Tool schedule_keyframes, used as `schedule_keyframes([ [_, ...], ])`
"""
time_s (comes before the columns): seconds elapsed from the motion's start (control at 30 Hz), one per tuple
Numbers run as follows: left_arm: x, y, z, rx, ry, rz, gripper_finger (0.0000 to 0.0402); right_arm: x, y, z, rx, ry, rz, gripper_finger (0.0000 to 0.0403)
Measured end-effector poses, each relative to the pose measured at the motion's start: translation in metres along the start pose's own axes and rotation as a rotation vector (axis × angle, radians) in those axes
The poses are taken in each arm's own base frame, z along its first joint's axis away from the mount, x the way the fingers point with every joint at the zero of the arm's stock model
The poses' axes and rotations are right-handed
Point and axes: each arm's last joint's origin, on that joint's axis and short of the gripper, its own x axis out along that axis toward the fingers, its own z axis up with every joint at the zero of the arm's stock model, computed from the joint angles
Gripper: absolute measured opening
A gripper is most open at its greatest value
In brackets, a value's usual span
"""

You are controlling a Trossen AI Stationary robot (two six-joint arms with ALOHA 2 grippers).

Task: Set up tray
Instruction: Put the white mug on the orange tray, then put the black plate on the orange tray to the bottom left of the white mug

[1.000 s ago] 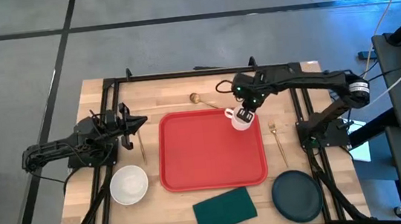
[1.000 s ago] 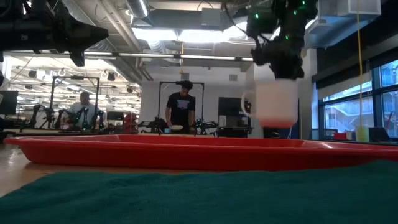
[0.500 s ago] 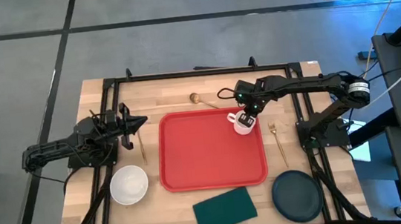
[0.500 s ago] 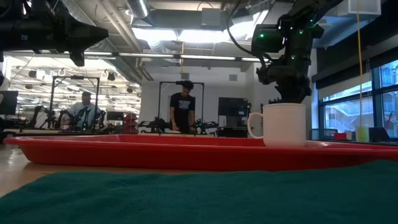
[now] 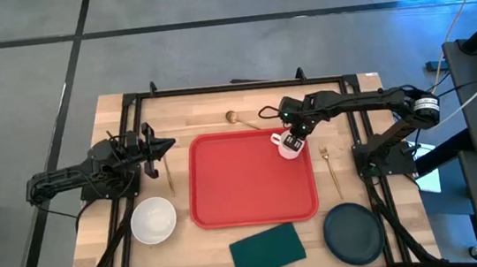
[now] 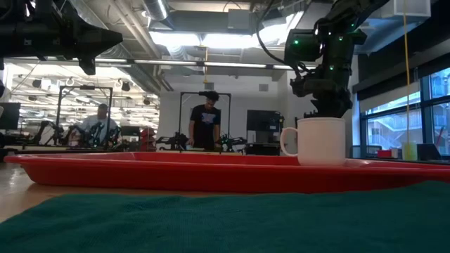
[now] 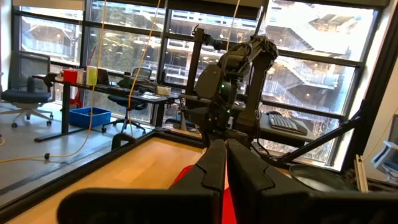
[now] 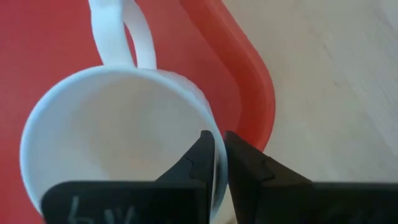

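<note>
A white mug stands upright on its base in the far right corner of the red tray, its handle toward the table's left. My right gripper comes down on the mug's rim from above and is starting to open. My left gripper waits shut, raised over the table's left side, pointing level toward the tray; its fingers lie together. My right gripper has the mug's rim a quarter turn from the handle, one finger inside the mug and one outside. The fingers point down from above. The mug stands upright with its base on the tray.
A white bowl sits at the near left, a dark green cloth near the front edge, a dark plate at the near right. A gold fork lies right of the tray, a gold spoon behind it. People show beyond the table.
My right gripper has come down with the mug, which hung clear above the tray a second ago and now stands on the tray's far right corner. Over the last half second neither has moved.
</note>
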Motion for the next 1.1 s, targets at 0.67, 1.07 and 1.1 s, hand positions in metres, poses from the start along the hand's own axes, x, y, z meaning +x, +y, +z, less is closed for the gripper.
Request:
schedule_keyframes([
  [0.67, 0.0, 0.0, 0.0, 0.0, 0.0, 0.001, 0.0008, -0.037, 0.005, 0.019, -0.055, -0.029, -0.002, 0.0141],
  [1.07, 0.0, 0.0, 0.0, 0.0, -0.001, 0.001, 0.0009, -0.138, 0.021, 0.049, -0.07, -0.243, 0.01, 0.0204],
  [1.1, 0.0, 0.0, 0.0, 0.0, -0.001, 0.001, 0.001, -0.144, 0.027, 0.051, -0.084, -0.275, 0.05, 0.0204],
])
